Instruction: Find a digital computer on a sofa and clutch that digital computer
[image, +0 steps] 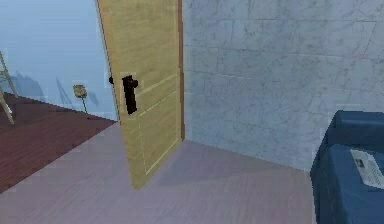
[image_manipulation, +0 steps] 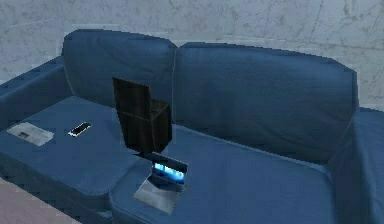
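A small opened laptop (image_manipulation: 167, 173) with a glowing blue screen and a light grey base lies on the blue sofa (image_manipulation: 260, 110), on the front of the seat near the gap between two cushions. Just behind it a dark boxy object (image_manipulation: 140, 115) stands upright on the seat. The sofa's end (image: 350, 135) appears at the forward view's right edge.
A phone-like slab (image_manipulation: 79, 129) and a flat grey paper (image_manipulation: 30, 133) lie on the sofa's left seat; the paper (image: 365, 166) is also in the forward view. Ahead, a wooden door (image: 145, 80) with a black handle stands ajar beside a grey tiled wall (image: 270, 70). Bare floor (image: 200, 190) lies before it.
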